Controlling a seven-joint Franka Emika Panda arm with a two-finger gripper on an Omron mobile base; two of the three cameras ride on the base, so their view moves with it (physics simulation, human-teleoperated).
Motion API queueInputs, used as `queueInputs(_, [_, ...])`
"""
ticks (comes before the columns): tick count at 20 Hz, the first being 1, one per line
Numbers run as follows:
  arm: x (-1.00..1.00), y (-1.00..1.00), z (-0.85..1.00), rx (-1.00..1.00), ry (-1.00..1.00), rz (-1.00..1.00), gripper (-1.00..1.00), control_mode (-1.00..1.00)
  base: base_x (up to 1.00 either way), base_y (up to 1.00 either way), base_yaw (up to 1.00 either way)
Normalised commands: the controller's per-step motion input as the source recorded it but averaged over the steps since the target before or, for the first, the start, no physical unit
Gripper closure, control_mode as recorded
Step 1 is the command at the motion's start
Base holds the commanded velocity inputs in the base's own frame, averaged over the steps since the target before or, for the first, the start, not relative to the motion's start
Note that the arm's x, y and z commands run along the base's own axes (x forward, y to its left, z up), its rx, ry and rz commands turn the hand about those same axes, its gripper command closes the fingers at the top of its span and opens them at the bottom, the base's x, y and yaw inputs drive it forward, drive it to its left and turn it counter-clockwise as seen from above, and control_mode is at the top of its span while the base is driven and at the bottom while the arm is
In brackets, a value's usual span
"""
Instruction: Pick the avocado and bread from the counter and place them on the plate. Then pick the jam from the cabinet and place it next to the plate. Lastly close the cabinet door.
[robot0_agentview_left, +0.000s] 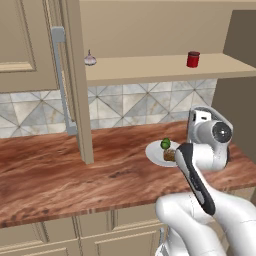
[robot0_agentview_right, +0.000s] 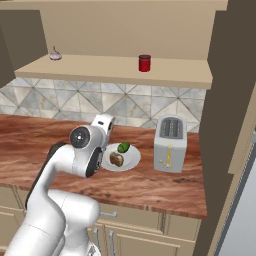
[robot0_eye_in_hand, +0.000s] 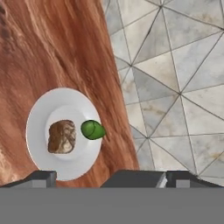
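The white plate (robot0_agentview_left: 154, 152) (robot0_agentview_right: 133, 159) (robot0_eye_in_hand: 38, 124) rests on the wood-grain counter (robot0_agentview_left: 70, 175), by the tiled wall. On it lie the dark-green avocado (robot0_agentview_left: 165, 144) (robot0_agentview_right: 123, 147) (robot0_eye_in_hand: 92, 130) and the brown bread (robot0_agentview_left: 169, 155) (robot0_agentview_right: 116, 159) (robot0_eye_in_hand: 61, 136), side by side. My gripper (robot0_eye_in_hand: 103, 179) hangs above the plate, open, with nothing between its fingers. The red jam (robot0_agentview_left: 193, 59) (robot0_agentview_right: 144, 63) stands upright on the cabinet shelf (robot0_agentview_left: 150, 67). The cabinet door (robot0_agentview_left: 76, 85) stands open, edge-on, with its grey bar handle (robot0_agentview_left: 60, 80) facing left.
A pale garlic bulb (robot0_agentview_left: 90, 59) (robot0_agentview_right: 55, 54) sits at the shelf's left end. A grey toaster (robot0_agentview_right: 170, 144) stands just right of the plate. A dark tall panel (robot0_agentview_right: 225, 125) bounds the counter on the right. My own arm covers part of the plate.
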Motion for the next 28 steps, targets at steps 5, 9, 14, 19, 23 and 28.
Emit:
queueInputs(5, [-0.01,-0.03,0.22,0.05,0.14,-0.01,-1.0,-1.0,0.0,0.0,0.0])
queueInputs(9, [-0.13,0.0,0.55,0.1,-0.03,-0.13,-1.0,-1.0,0.0,0.0,0.0])
queueInputs(14, [-0.19,0.0,0.48,0.09,-0.03,-0.27,-1.0,-1.0,0.0,0.0,0.0])
queueInputs(19, [-0.27,-0.08,0.39,0.16,-0.01,-0.34,-1.0,-1.0,0.0,0.0,0.0])
queueInputs(23, [-0.31,-0.22,0.32,0.24,-0.01,-0.35,-1.0,-1.0,0.0,0.0,0.0])
queueInputs(28, [-0.26,-0.21,0.27,0.23,-0.07,-0.34,-1.0,-1.0,0.0,0.0,0.0])
